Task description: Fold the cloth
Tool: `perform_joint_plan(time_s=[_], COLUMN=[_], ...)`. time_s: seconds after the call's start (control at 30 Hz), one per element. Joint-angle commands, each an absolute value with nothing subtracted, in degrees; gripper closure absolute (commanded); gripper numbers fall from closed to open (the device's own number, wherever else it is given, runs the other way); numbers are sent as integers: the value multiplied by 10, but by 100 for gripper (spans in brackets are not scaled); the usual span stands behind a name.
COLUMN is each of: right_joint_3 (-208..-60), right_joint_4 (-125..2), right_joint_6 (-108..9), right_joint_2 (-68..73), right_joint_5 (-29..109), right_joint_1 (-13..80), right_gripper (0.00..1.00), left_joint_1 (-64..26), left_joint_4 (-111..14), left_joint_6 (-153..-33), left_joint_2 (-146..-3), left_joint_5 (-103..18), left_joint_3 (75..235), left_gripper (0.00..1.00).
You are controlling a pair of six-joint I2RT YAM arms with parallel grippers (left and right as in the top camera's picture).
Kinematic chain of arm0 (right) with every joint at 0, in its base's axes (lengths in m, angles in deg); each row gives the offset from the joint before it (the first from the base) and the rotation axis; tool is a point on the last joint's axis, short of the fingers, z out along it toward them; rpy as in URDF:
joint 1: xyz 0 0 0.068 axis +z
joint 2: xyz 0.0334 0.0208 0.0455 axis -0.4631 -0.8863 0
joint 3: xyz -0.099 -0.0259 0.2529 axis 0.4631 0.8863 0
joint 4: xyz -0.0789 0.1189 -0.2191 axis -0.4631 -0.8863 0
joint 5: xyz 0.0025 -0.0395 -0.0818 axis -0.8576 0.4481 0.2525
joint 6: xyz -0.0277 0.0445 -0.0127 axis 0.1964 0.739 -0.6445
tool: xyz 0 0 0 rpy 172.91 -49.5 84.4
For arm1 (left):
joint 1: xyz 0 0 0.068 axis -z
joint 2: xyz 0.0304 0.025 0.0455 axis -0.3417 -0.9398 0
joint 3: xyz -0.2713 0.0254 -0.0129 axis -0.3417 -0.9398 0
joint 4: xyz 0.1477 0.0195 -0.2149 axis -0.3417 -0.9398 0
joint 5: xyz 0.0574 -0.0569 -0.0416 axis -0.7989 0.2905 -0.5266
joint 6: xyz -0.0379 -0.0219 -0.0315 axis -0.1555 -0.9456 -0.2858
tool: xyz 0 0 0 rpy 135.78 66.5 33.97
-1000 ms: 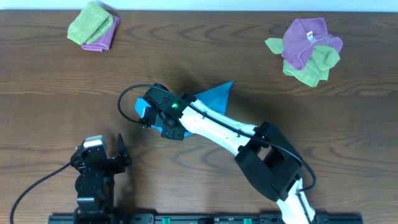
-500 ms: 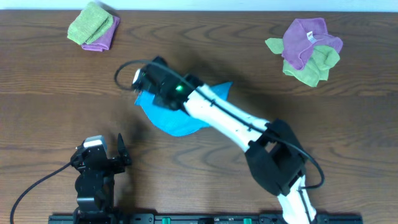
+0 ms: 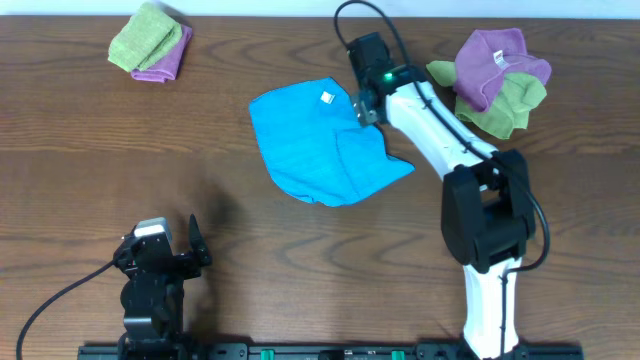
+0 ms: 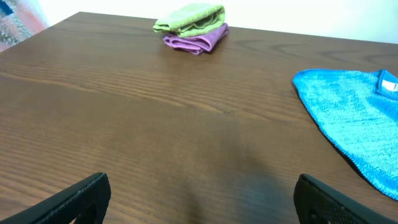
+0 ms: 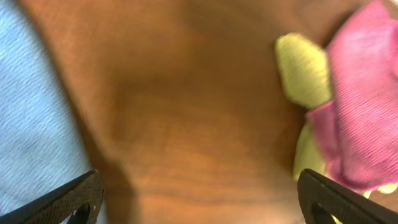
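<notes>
**Blue cloth lies spread at mid-counter, both tools empty**

The cloth [image 3: 320, 140] lies mostly flat on the counter [image 3: 560, 200], a little right of centre and towards the far edge; its white tag [image 3: 327, 97] shows near its far rim; its right side looks doubled over. My right tool [image 3: 360, 112] hangs at the cloth's far right corner; my wrist view is blurred, but the fingers [image 5: 71, 199] stand wide apart with only wood between them. My left tool [image 3: 165, 255] sits at the near left, well apart from the cloth, also spread wide and gripping nothing. A folded green-and-purple pair [image 3: 150, 42] rests far left; a loose purple-and-green heap [image 3: 495, 80] lies far right, just beside my right arm.
</notes>
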State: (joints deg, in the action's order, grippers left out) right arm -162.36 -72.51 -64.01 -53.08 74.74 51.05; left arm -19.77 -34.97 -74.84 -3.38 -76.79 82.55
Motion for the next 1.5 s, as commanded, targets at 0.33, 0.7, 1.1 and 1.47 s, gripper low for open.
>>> perform_joint_plan(time_s=[0.33, 0.7, 1.1, 1.47], right_joint_3=[-1629, -1629, -1605, -1268], right_joint_4=[-755, -926, -1039, -1039], right_joint_6=[-774, -754, -742, -689], right_joint_2=[-527, -516, -174, 280], right_joint_5=[540, 510, 505, 471], right_joint_1=[587, 596, 596, 596], right_gripper=[99, 99, 98, 1], left_joint_1=[-200, -200, -200, -200], left_joint_4=[-356, -355, -354, -349], left_joint_6=[-748, -748, -749, -1152], left_joint_2=[-31, -31, -31, -31], left_joint_5=[-774, -774, -770, -476], left_joint_3=[814, 814, 814, 814], left_gripper=[4, 5, 5, 5])
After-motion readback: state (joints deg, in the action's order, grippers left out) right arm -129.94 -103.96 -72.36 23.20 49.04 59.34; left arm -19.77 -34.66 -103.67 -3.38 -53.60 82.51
